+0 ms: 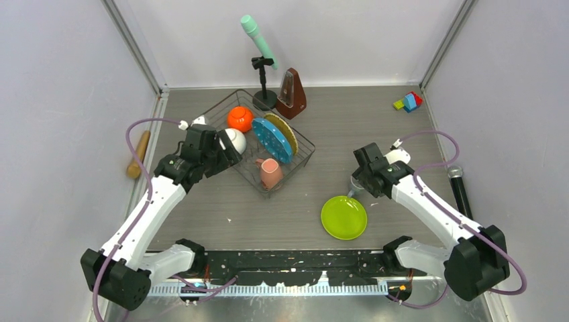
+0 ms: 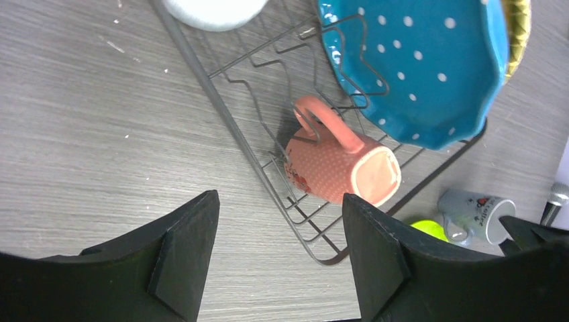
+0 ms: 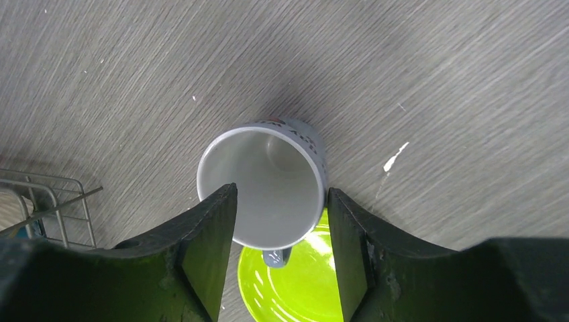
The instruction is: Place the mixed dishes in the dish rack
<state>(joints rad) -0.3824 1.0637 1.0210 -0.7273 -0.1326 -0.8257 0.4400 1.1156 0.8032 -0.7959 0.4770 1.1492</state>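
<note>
Where the counter (image 1: 416,154) nears the arm bases, the lime-green plate (image 1: 343,217) lies flat at lower centre-right. Just above it the right gripper (image 3: 280,198) is spread around the small grey mug (image 3: 268,174); I cannot tell whether it touches. At centre-left the left gripper (image 2: 280,221) hangs spread and empty beside the dish rack (image 2: 268,80), which holds the pinkish-tan mug (image 2: 342,168) upside down, the upright blue white-dotted scalloped plate (image 2: 416,67), the yellow woven-look plate (image 1: 285,131), the white bowl (image 1: 235,139) and the orange bowl (image 1: 239,119).

Table (image 1: 416,151): rack (image 1: 298,155), green plate (image 1: 344,217), mug (image 3: 268,194)
</note>
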